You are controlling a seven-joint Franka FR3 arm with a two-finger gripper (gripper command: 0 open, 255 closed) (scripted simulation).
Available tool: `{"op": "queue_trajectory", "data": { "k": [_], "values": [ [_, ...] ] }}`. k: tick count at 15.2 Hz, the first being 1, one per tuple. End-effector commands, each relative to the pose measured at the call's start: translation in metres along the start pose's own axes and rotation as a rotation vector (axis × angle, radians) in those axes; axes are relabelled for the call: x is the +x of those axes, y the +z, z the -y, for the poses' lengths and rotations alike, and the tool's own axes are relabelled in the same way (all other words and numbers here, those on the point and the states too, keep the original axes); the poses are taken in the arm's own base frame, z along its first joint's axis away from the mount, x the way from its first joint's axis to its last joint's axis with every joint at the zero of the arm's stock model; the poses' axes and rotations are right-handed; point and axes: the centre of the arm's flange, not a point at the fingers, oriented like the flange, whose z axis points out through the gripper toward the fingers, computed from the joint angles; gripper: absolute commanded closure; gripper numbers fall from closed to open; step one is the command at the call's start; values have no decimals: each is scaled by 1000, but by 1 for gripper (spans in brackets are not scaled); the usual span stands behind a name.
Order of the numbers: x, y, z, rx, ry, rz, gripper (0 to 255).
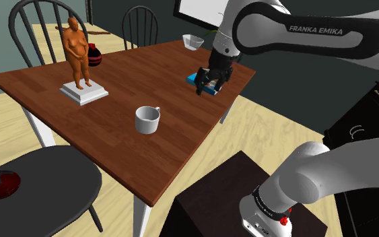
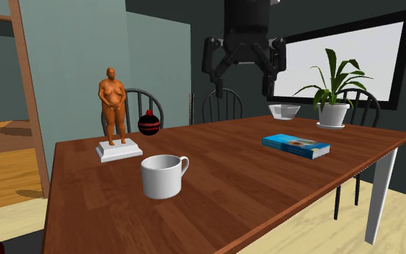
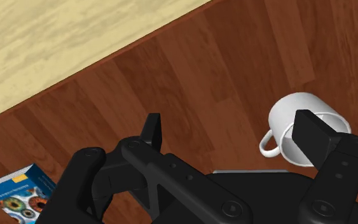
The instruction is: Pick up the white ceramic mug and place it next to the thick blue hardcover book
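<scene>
A white mug (image 1: 147,120) (image 2: 163,175) stands upright on the brown wooden table (image 1: 124,151), well in from the front edge in the shoulder view, its handle pointing toward the book's side. A blue book (image 1: 203,82) (image 2: 296,145) lies flat near the far right corner. My black gripper (image 1: 210,86) (image 2: 243,72) hangs open high above the table, nothing between its fingers. In the shoulder view it overlaps the book. Through the wrist view the gripper (image 3: 231,127) looks down on the mug (image 3: 285,114), partly behind one finger, and on the book (image 3: 15,191).
An orange figurine (image 1: 79,50) (image 2: 112,108) on a white base stands at the far side, a red-and-black round vase (image 2: 148,124) behind it. A white bowl (image 1: 193,42) (image 2: 284,111) and a potted plant (image 2: 334,97) sit beyond the book. Chairs surround the table.
</scene>
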Motion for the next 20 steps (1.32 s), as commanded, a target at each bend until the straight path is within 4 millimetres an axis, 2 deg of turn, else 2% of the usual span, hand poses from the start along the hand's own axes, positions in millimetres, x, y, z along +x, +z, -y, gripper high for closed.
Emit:
{"op": "queue_trajectory", "data": {
  "k": [1, 20],
  "values": [
    [11, 16, 18, 0, 4, 4, 0],
    [121, 155, 200, -9, 36, 46, 0]
  ]
}}
